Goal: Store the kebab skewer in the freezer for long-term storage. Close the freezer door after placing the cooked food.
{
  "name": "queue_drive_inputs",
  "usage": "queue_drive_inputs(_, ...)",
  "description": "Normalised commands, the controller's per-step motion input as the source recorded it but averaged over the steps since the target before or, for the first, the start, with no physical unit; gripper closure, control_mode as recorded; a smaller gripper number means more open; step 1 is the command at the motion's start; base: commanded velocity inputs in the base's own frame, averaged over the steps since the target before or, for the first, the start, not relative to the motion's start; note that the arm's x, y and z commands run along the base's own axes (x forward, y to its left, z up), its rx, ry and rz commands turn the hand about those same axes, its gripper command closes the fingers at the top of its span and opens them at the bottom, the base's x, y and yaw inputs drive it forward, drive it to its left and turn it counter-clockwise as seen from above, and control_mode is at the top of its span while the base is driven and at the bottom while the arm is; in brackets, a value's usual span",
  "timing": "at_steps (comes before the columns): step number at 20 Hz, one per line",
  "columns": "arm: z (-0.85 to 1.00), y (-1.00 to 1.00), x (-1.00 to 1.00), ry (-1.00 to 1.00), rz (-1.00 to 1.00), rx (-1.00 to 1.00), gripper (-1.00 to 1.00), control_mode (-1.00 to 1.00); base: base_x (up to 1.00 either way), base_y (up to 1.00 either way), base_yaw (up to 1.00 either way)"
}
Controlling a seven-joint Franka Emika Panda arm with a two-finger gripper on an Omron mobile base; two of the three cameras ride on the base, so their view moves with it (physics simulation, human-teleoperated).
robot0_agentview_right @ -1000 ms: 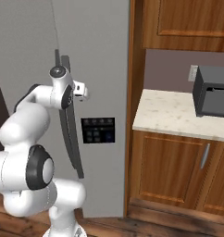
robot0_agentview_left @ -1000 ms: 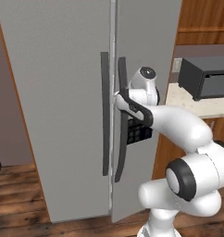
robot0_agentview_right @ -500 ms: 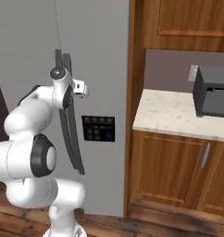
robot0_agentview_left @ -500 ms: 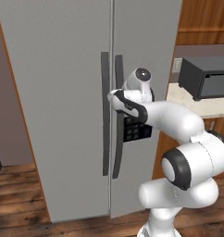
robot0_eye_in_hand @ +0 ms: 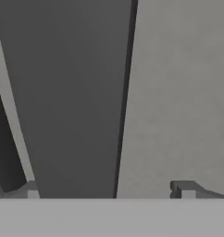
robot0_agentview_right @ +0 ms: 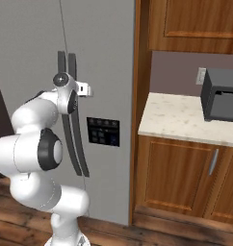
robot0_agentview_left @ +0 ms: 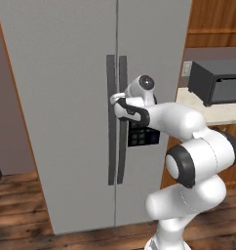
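Closer now to the fridge front than a second ago, the white arm's two-finger gripper (robot0_agentview_left: pixel 114 99) has swung left along the tall light-grey two-door freezer (robot0_agentview_left: pixel 66 97) and reached the pair of long dark vertical handles (robot0_agentview_left: pixel 110 119) at its centre seam. Its jaws stand wide apart, holding nothing; in the hand view the two small dark fingertips (robot0_eye_in_hand: pixel 183 189) sit far apart at the bottom, with a broad dark handle bar between them and pale grey door surface to the right. From the right base view the gripper (robot0_agentview_right: pixel 87 90) shows just beside the handles (robot0_agentview_right: pixel 71 113), level with their upper part; whether a finger touches the bar cannot be told.

Both doors are shut, flush along the seam. The freezer door (robot0_agentview_right: pixel 104 62), the tall grey one with the small black dispenser panel (robot0_agentview_right: pixel 103 131), lies on the side nearer the counter; the panel sits below the gripper, and in the left base view it is partly hidden behind the arm's forearm.

Beside the freezer run warm brown wooden cabinets (robot0_agentview_right: pixel 186 178) under a pale speckled stone countertop (robot0_agentview_right: pixel 176 117), on which a dark grey box-shaped microwave (robot0_agentview_right: pixel 223 94) stands against the wall. Dark wood plank flooring (robot0_agentview_left: pixel 22 215) spreads below.
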Motion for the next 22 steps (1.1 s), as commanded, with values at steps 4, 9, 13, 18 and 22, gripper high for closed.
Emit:
queue_drive_inputs(4,0.06,0.0,0.48,0.0,-0.01,0.0,-1.0,-1.0,0.0,0.0,0.0)
queue_drive_inputs(9,0.06,0.0,0.46,0.01,-0.01,0.0,-1.0,-1.0,0.0,0.0,0.0)
queue_drive_inputs(13,0.0,0.0,0.52,0.04,-0.02,0.0,-1.0,-1.0,0.0,0.0,0.0)
queue_drive_inputs(18,0.0,0.0,0.48,0.05,-0.03,0.0,-1.0,-1.0,0.0,0.0,0.0)
queue_drive_inputs(22,0.04,0.0,0.4,0.02,-0.03,0.0,-1.0,-1.0,0.0,0.0,0.0)
